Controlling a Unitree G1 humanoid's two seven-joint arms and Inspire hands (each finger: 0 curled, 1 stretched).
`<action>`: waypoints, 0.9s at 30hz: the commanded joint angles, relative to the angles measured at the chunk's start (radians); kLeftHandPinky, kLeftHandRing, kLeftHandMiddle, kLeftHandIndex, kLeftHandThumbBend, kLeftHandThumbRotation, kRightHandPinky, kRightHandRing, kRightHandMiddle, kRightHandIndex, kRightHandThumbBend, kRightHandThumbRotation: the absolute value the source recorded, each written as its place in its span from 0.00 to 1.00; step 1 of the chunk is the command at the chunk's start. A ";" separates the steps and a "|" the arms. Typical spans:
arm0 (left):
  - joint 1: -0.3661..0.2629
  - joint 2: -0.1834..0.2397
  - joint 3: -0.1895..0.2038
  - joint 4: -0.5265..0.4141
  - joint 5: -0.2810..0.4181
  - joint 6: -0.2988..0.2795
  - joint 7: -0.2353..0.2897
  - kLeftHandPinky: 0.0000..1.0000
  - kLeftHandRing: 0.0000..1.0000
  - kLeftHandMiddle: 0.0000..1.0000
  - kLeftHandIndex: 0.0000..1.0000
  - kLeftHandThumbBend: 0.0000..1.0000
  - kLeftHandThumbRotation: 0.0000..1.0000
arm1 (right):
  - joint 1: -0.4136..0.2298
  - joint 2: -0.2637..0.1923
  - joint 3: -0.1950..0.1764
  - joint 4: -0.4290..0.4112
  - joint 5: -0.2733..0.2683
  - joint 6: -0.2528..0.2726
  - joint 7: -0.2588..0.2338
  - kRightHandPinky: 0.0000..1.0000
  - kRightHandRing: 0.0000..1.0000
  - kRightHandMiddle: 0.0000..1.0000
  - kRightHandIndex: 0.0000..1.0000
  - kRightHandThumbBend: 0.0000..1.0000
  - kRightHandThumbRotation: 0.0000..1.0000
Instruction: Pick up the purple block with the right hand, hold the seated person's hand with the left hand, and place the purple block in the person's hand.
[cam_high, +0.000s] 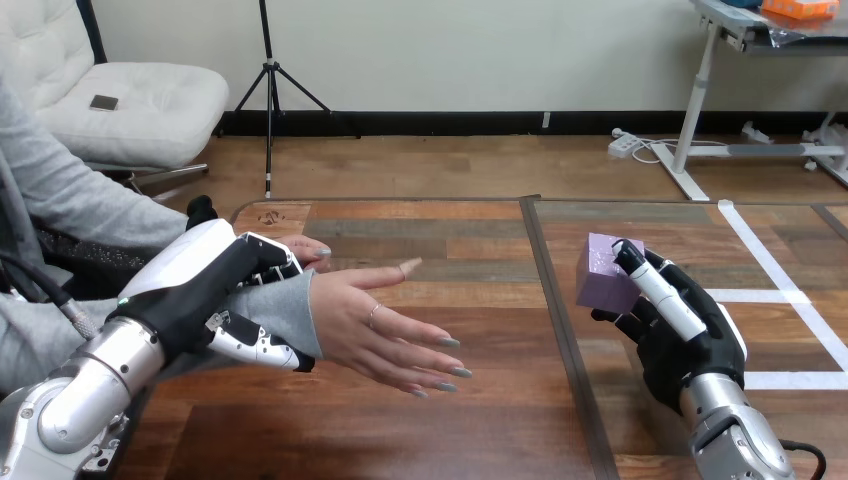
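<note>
The right hand (690, 340), at the view's right, is clamped on the purple block (601, 274). A black-and-white finger lies along the block's right face and black fingers curl beneath it, so the block sits at the hand's upper left, at the fingertips. The block is clear of the wooden table (450, 225).

The left hand (195, 275), at the view's left, is closed round the person's wrist (275, 310) over the grey sleeve, with fingers above and the thumb below. Beyond it the person's hand (365, 315) is open, its fingers straight, and holds nothing. Its palm faces away from us.

The coming move turns on one relation. The person's hand lies to the left of the block, well apart from it, with the table's dark seam (553, 300) between the two. Its long axis runs left to right, the fingertips pointing towards the right hand and slightly towards the robot. The left hand is nearer to the person's hand, but the right hand carries the block.

We judge the pick-up and the hold done and the placing not yet begun. The block must travel leftwards across the seam to the open hand.
</note>
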 joint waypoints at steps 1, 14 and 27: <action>-0.051 -0.009 0.033 -0.048 -0.022 -0.001 0.002 0.30 0.36 0.43 0.45 0.76 0.00 | -0.031 0.014 0.010 -0.063 0.007 -0.007 -0.001 0.31 0.37 0.44 0.43 0.77 0.00; -0.058 -0.007 0.024 -0.043 -0.007 0.002 -0.001 0.27 0.33 0.40 0.42 0.73 0.00 | -0.018 0.032 0.018 -0.109 0.020 0.024 -0.004 0.32 0.38 0.44 0.43 0.77 0.00; -0.068 -0.010 0.016 -0.027 0.015 -0.003 -0.001 0.22 0.28 0.36 0.38 0.70 0.00 | 0.000 0.066 0.028 -0.170 0.030 0.065 -0.007 0.32 0.38 0.44 0.44 0.75 0.00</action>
